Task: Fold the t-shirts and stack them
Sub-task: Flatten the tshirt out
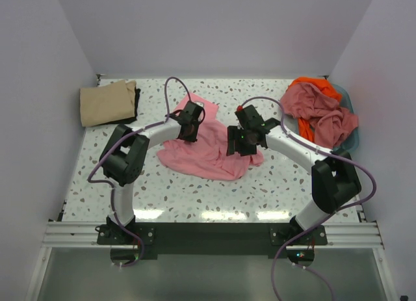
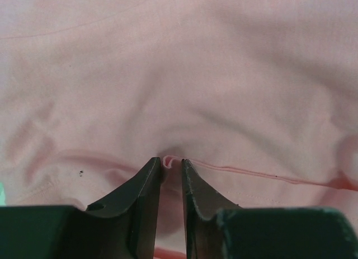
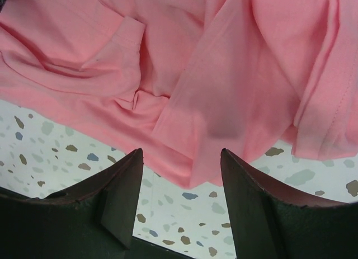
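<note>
Two sets of fingers are at one pink shirt [image 2: 224,74]. The left fingers [image 2: 148,186] are drawn almost together on a small nip of its stitched hem, which pokes up just between the tips. The right fingers [image 3: 126,186] stand well apart and hold nothing, with the shirt's near edge and a patch of speckled desk [image 3: 67,152] showing between them.

We judge the left hold to be the weak point. So little cloth sits between the tips that a lift could pull it free, or raise only the top layer and leave the rest behind. The cloth under the right fingers lies in several overlapping folds. If they close here they could gather more than one layer, or miss the edge and scrape the desk. The shirt is also rumpled, not spread flat, so any fold made now would probably come out crooked.

Farther out we count five shirts. The pink one lies under both sets of fingers. A tan one [image 1: 107,104] lies folded on a black one, well beyond the left fingers. A dusty pink one [image 1: 322,116] and an orange one [image 1: 318,86] are heaped together out past the right fingers. Those two sit in the one blue basket [image 1: 346,98]. There are two arms.
</note>
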Robot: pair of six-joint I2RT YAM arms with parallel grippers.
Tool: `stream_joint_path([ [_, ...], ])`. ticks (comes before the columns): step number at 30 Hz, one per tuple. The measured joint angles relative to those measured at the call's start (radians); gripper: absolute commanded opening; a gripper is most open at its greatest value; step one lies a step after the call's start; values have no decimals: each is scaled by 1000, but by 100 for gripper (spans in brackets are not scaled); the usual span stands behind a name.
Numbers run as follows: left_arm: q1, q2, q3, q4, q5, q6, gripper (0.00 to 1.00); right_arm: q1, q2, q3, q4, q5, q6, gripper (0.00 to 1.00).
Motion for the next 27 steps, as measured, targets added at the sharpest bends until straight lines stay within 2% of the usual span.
stream_joint_path([
  [6,0,6,2,0,-11,14,24,0,0,0,0,-11,0,61],
  [11,0,15,11,3,-15,22,1,0,0,0,0,-11,0,61],
  [20,0,-8,12,-18,-61,19,0,0,6,0,0,4,-16,60],
  [27,21,-175,8,-31,-78,-8,0,0,87,2,2,29,-39,56],
])
